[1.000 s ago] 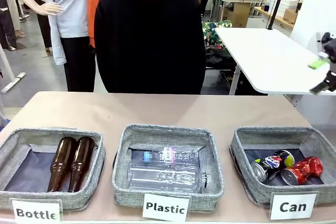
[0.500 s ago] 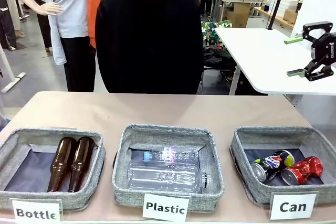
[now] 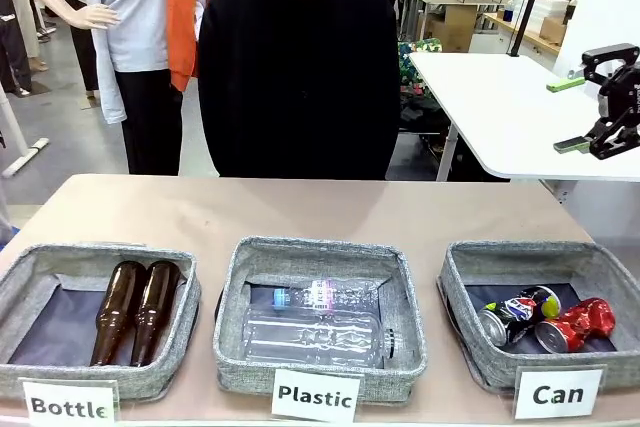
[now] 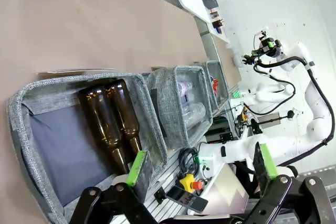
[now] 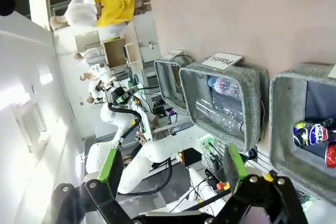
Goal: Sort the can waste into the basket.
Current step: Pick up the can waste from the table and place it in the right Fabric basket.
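Note:
Two crushed cans lie side by side in the grey woven basket (image 3: 459, 278) with the white "Can" label: a dark blue can (image 3: 518, 313) and a shiny red can (image 3: 578, 324). My right gripper (image 3: 570, 115) hangs open high above the basket's far right, with nothing between its green pads. The right wrist view shows that gripper (image 5: 173, 165) open, with the basket (image 5: 286, 124) and the blue can (image 5: 310, 132) far below. My left gripper (image 4: 200, 163) is open and holds nothing, near the "Bottle" basket (image 4: 21, 109).
The "Plastic" basket (image 3: 233, 287) holds clear bottles and the "Bottle" basket (image 3: 20, 282) holds two brown bottles (image 3: 135, 309). A person in a black top (image 3: 300, 67) stands at the table's far side. Bare tan tabletop (image 3: 300, 209) stretches behind the baskets.
My right gripper swung up from the picture's right edge into full view, then drifted slightly right. The person shifted a little to the right. The cans have not moved.

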{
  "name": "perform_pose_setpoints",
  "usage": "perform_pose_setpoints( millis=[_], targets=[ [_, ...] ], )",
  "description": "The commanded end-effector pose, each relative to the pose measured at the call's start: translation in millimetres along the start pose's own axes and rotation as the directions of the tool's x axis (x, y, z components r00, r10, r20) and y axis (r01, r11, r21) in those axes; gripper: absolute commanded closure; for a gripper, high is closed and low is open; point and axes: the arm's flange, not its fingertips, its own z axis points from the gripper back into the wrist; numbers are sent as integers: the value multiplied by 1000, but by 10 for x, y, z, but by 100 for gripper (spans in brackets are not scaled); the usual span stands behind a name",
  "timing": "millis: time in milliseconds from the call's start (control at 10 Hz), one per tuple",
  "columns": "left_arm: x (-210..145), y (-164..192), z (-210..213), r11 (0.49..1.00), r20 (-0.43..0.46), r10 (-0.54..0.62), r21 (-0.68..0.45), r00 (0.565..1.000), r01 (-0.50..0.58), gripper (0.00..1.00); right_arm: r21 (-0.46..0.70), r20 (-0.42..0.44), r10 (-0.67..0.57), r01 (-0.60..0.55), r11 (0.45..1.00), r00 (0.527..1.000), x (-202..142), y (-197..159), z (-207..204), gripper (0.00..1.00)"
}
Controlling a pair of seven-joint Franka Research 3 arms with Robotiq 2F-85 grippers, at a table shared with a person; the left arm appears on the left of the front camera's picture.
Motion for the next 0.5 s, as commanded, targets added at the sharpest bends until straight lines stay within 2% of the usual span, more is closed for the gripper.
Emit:
perform_pose_setpoints(
  millis=[0,400],
  targets=[
    [-10,-31,3,1000,-5,1,-9,1000,-1,0,1,-3,23,-23,1000,1000,26,0,52,0],
    [-10,-31,3,1000,-5,1,-9,1000,-1,0,1,-3,23,-23,1000,1000,26,0,52,0]
  ],
)
